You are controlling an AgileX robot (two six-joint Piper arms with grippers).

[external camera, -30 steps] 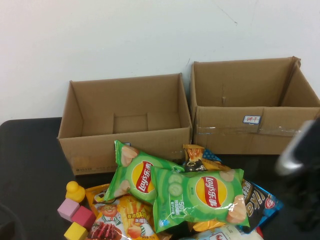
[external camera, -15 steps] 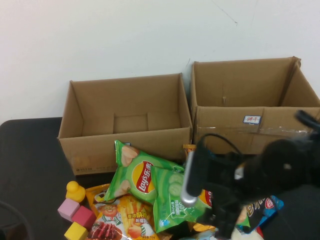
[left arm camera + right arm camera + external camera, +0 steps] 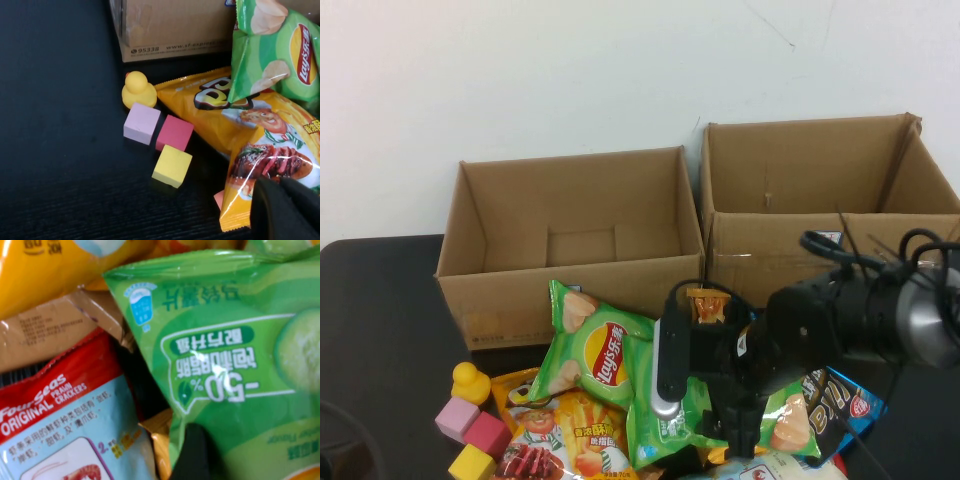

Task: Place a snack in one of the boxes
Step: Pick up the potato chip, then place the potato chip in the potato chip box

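Two open cardboard boxes stand at the back, the left box (image 3: 570,275) and the right box (image 3: 820,270). In front lies a pile of snack bags. My right gripper (image 3: 735,432) is down on the green cucumber Lay's bag (image 3: 685,415), which fills the right wrist view (image 3: 235,355). One dark finger (image 3: 192,455) shows at the bag's edge, and the jaws look open around the bag. A second green Lay's bag (image 3: 590,350) lies to the left. My left gripper (image 3: 287,210) is shut and empty, raised above an orange snack bag (image 3: 260,165).
A yellow duck (image 3: 470,383) and pink, red and yellow blocks (image 3: 472,435) sit left of the pile. A Four Seas prawn cracker bag (image 3: 65,430) and a blue-black bag (image 3: 840,405) lie near my right gripper. Bare black table lies at the far left (image 3: 55,125).
My right arm has come in from the right edge and dropped onto the pile, now covering the cucumber Lay's bag. The bags and boxes have not moved.
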